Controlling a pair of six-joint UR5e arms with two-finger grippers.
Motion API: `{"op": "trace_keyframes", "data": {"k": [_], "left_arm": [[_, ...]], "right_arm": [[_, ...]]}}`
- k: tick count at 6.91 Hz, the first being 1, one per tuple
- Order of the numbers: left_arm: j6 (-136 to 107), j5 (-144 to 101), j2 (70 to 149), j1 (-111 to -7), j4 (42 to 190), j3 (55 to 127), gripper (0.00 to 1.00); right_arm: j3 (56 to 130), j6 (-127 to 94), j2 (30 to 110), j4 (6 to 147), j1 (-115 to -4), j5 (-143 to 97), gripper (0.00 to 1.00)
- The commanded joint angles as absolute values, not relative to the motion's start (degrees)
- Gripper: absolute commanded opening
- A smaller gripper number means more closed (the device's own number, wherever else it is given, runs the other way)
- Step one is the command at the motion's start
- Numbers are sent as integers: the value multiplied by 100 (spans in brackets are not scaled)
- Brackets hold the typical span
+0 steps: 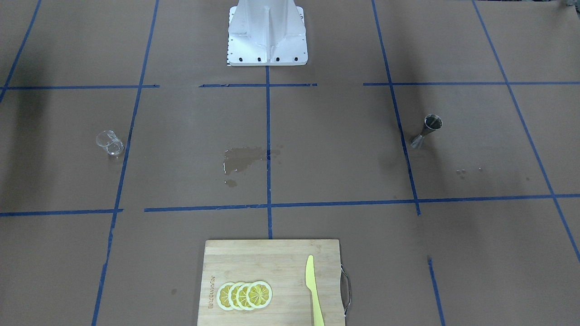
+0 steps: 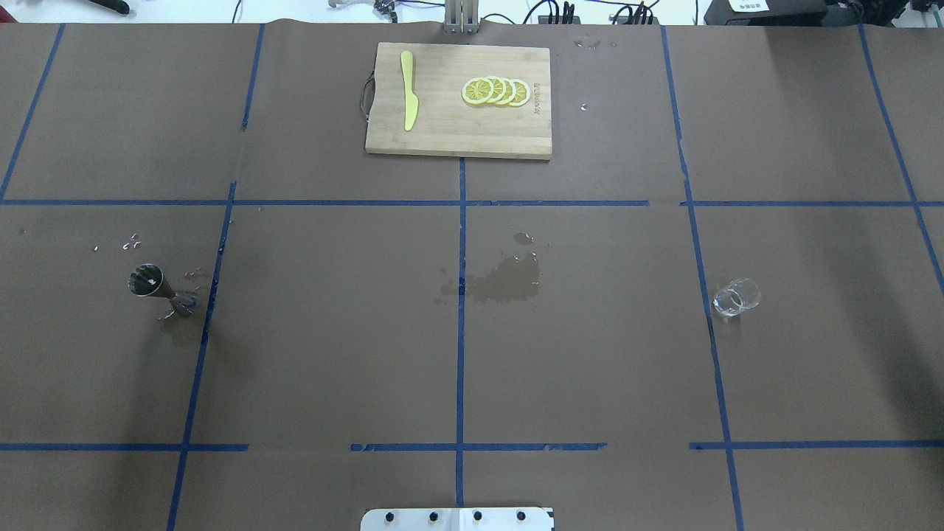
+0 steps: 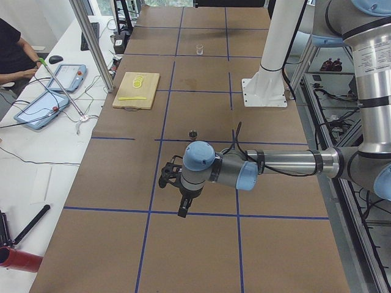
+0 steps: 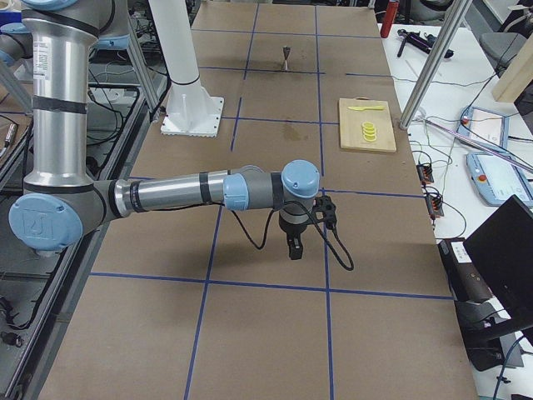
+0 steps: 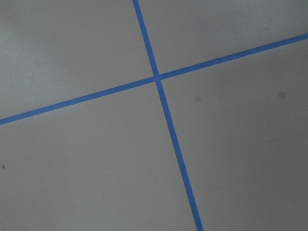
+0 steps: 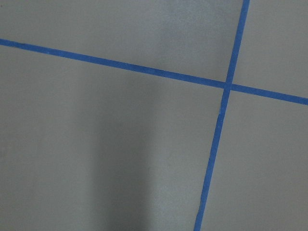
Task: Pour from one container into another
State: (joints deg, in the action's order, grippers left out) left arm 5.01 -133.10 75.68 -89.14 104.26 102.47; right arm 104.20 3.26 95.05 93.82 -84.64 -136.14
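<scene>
A: Where to look for the glass cup point(image 2: 736, 297)?

B: Well out from the wet patch point(image 2: 509, 284), on the robot's right. Stands upright, long axis vertical, mouth up.

A: And the jigger point(image 2: 158, 290)?

B: Well out from the same patch on the opposite side, the robot's left. Also upright, standing on one cone with the other cone's mouth up. About level with the patch across the table, like the cup.

A: Nearer arm for the cup?

B: Judging by sides, the right. Hangs with the right gripper point(image 4: 293, 250) pointing down over bare table, farther out from the patch than the cup's spot, so likely needs to come back in toward the patch and approach from the side. Same story on the other side: left gripper point(image 3: 182, 210) points down, beyond the jigger as counted from the patch.

A: Jaws?

B: Cannot tell for either, seen only from the table ends. Holding nothing, as far as can be seen.

A: Anything in the containers?

B: Hard to say. Looks clear through the cup, too small to make out a liquid level. A glint inside the jigger's top cone, nothing surer. Droplets point(image 2: 133, 242) scattered near the jigger, damp at its foot.
</scene>
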Motion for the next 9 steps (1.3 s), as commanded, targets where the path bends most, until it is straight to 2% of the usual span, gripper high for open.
{"op": "trace_keyframes", "data": {"k": [1,4,9], "left_arm": [[501,-13377,7506,-8903,9857,10422,100],[510,-13394,7471,-8912,9765,10626,100],[519,-13614,7471,-8895,9650,10626,100]], "right_arm": [[10459,351,9475,9588,-8525,-13588,100],[10686,395,9404,10106,-8473,-13614,100],[10723,308,9527,10063,-8481,-13623,100]]}}
